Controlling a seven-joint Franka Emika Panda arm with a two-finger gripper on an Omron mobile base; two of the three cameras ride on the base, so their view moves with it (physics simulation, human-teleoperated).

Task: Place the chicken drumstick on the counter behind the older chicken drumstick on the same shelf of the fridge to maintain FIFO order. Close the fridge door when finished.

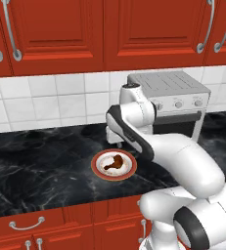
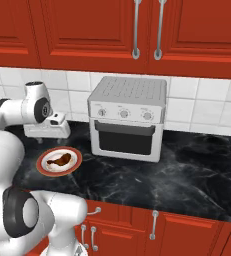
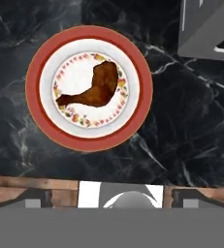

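Observation:
A brown chicken drumstick lies on a white plate with a red rim on the black marble counter. The same drumstick on its plate sits just left of the arm, and in the right base view the drumstick lies near the left edge. My gripper hangs above the counter, beside and above the plate, pointing down. Its fingers stand wide apart, open, with nothing between them. The fridge, its shelf, its door and the older drumstick are out of view.
A steel toaster oven stands on the counter against the tiled wall, right of the plate; its corner is close to the hand. Red cabinets with silver handles run above and below.

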